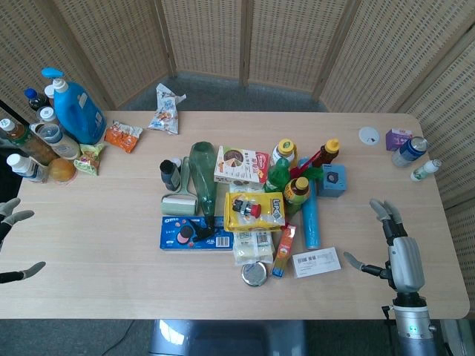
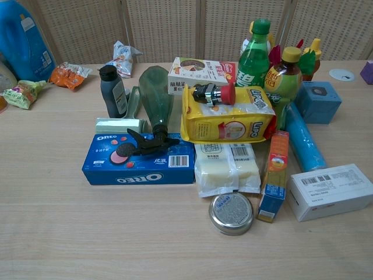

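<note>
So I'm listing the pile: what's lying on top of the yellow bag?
A small black and silver item with a red cap lies on the yellow bag. The bag's lower edge overlaps a pale sealed pack; whatever else sits beneath is covered.

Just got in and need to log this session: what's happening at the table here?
Neither hand holds anything. The right hand hovers open over the table's right edge, nearest the white cardboard box with a barcode label. The left hand shows only at the left edge, fingers apart. Between them lies an untouched pile: a blue Oreo biscuit box, a yellow snack bag, a green plastic spray bottle on its side.
</note>
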### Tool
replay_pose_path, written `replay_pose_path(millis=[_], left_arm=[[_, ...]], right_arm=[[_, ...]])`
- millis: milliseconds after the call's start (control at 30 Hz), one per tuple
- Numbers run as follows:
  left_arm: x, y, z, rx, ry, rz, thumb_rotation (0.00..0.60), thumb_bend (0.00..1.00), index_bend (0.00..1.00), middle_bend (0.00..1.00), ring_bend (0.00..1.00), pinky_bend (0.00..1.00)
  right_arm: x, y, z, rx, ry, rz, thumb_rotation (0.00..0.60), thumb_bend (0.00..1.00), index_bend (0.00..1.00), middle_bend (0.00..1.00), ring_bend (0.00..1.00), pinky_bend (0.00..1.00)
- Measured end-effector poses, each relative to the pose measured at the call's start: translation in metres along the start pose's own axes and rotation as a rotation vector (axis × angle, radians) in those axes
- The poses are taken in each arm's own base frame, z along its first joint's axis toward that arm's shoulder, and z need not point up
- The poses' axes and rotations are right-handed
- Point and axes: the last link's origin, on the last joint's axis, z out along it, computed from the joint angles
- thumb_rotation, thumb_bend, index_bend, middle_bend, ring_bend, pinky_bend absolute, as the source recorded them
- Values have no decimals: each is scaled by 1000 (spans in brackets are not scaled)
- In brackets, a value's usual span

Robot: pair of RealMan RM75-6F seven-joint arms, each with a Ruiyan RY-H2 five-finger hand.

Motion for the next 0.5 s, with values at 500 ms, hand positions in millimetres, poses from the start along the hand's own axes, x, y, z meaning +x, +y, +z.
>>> replay_pose_path(millis=[500], left_arm=[[0,-2,3,10,1,0,600,0,213,0,0,0]], right_arm=[[-17,-19,6,73,-56,-30,600,0,10,12,0,250]])
